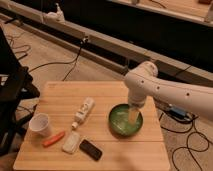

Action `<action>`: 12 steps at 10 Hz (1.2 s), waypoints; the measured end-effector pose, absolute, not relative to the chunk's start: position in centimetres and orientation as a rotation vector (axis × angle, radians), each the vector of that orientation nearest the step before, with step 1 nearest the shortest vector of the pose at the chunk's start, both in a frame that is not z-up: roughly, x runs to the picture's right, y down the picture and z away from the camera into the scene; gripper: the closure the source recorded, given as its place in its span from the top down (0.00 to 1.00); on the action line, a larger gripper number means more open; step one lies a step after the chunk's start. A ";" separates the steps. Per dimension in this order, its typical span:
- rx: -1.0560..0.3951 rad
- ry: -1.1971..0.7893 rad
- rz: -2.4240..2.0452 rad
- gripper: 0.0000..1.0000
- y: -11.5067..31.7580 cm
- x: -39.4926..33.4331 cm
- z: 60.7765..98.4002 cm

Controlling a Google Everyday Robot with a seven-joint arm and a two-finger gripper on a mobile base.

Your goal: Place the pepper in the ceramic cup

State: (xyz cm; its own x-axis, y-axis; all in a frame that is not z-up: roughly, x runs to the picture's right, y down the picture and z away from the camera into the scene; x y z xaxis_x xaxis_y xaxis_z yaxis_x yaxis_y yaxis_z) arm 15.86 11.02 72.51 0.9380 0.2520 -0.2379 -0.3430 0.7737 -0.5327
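Tool (132, 116) hangs in the green bowl (119, 126); apart or together, can't tell. Pepper (53, 139) lies flat on the tabletop (102, 92), well left of the bowl and just below the ceramic cup (40, 125). White bottle (83, 111), pale packet (71, 142) and black slab (91, 149) sit between bowl and pepper.

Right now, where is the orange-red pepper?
In the camera view, the slim orange-red pepper lies lower left on the wooden table, beside the white ceramic cup and a white packet; the hand hangs over the green bowl.
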 end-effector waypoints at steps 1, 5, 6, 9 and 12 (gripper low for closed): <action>-0.607 0.126 0.328 0.80 10.5 15.0 72.6; -0.656 -0.138 0.245 0.80 9.6 4.5 72.6; -0.661 -0.178 0.218 0.80 9.7 2.7 72.4; -0.649 -0.373 0.018 0.80 11.7 -6.8 69.6; -0.637 -0.418 -0.043 0.80 12.4 -8.7 68.5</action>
